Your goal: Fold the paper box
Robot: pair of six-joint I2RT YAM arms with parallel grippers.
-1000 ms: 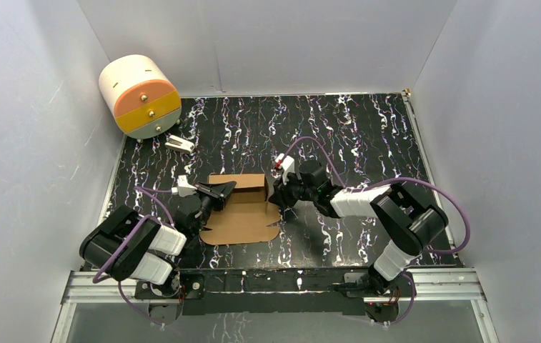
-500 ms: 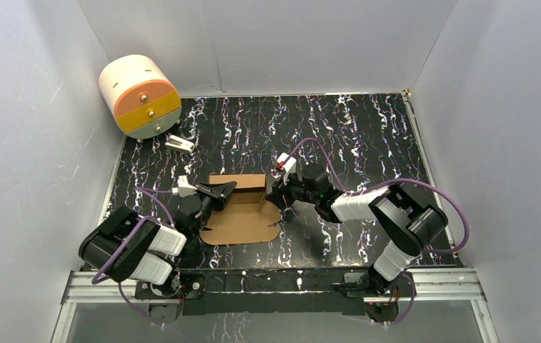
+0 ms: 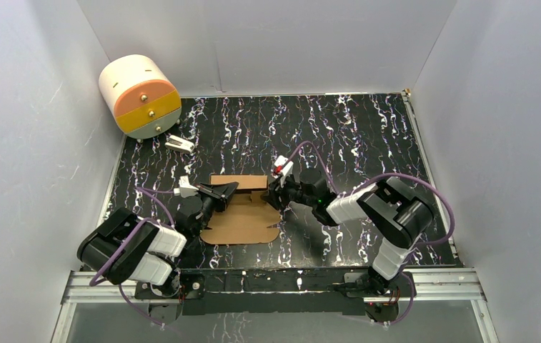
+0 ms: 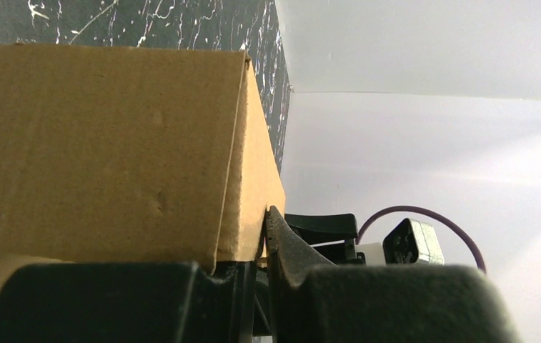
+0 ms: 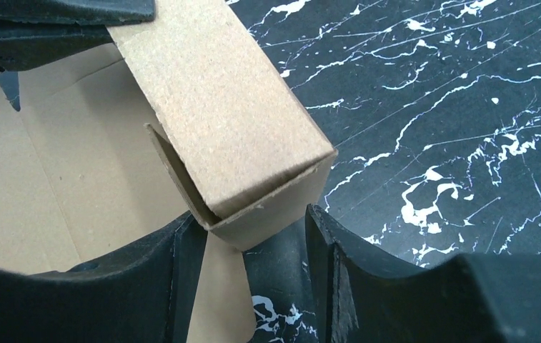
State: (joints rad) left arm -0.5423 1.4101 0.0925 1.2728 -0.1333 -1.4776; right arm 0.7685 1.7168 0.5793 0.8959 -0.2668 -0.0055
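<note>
A black tabletop [image 3: 339,136] veined with white and purple streaks is boxed in by plain pale grey walls at 9 [image 3: 24,157], 12 [image 3: 267,43] and 3 o'clock [image 3: 510,143]. At 10 o'clock a cream, orange and yellow cylindrical drawer unit [image 3: 139,96] sits in the corner. An aluminium rail [image 3: 289,283] runs along 6 o'clock. The light is soft and even.

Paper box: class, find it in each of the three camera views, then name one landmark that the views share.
Top external: paper box just left of the picture's centre, mid-table.
Left wrist: paper box fills the upper left, its folded edge near the centre.
Right wrist: paper box has its raised corner at the centre and its flat panel to the left.
Shared landmark: the black, white-veined table.
</note>
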